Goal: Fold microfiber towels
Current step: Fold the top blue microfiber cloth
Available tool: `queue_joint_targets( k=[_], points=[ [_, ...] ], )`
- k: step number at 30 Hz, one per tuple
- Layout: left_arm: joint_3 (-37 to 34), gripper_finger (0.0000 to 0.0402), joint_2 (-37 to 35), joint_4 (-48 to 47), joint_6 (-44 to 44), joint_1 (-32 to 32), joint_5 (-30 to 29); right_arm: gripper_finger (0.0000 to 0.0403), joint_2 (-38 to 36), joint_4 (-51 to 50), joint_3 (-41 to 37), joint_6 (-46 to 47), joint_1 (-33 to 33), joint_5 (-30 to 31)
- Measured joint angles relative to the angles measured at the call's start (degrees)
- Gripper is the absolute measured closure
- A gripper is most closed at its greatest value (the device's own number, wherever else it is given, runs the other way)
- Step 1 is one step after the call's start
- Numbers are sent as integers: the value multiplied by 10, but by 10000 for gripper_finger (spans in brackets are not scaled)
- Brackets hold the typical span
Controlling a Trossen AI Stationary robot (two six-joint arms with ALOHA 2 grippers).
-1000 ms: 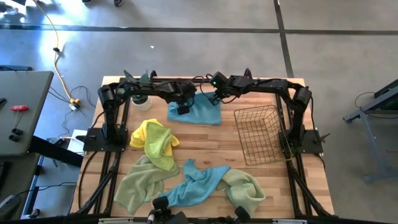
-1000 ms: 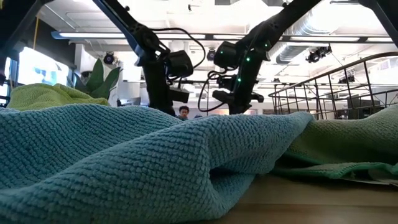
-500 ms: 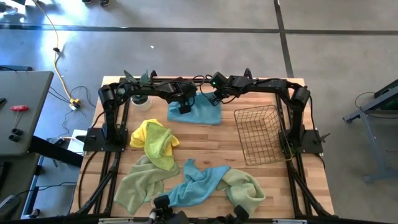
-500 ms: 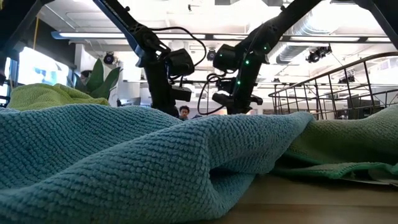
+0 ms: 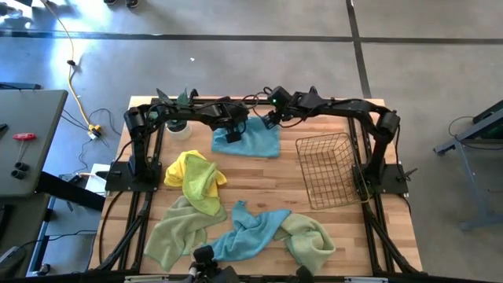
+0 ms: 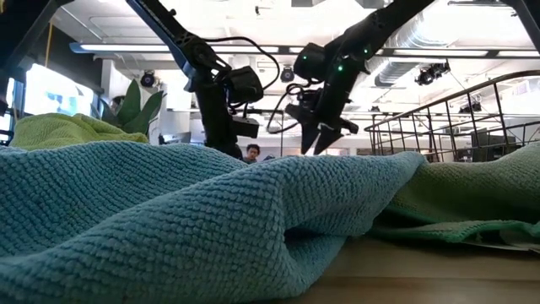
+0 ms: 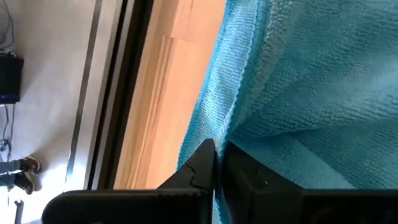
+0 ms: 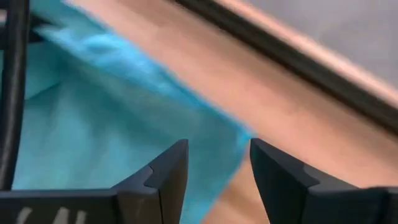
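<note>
Left gripper [image 7: 216, 163]: fingers pinched together on the blue towel [image 5: 250, 141] edge, pinning it for the fold
Right gripper [image 8: 214, 163]: fingers apart, empty, poised over the towel's corner

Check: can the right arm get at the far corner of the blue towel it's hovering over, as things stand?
Probably yes. The right gripper hangs open just above the blue towel, its corner showing between the fingers with bare wood beyond. The left gripper is shut on the towel's other edge, off to the side.
</note>
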Motion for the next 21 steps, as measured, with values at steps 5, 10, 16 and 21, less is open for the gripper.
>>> queue_joint_targets(
  k=[5,10,16,21],
  points=[
    [0,385,0,26,0,0,0,254,28,6,0,14,23,16],
    [0,386,0,27,0,-1,-2,263,54,7,0,19,27,30],
    [0,386,0,27,0,-1,-14,265,81,12,0,24,20,31],
    [0,385,0,27,0,-1,-14,265,101,12,0,25,20,31]
  ],
)
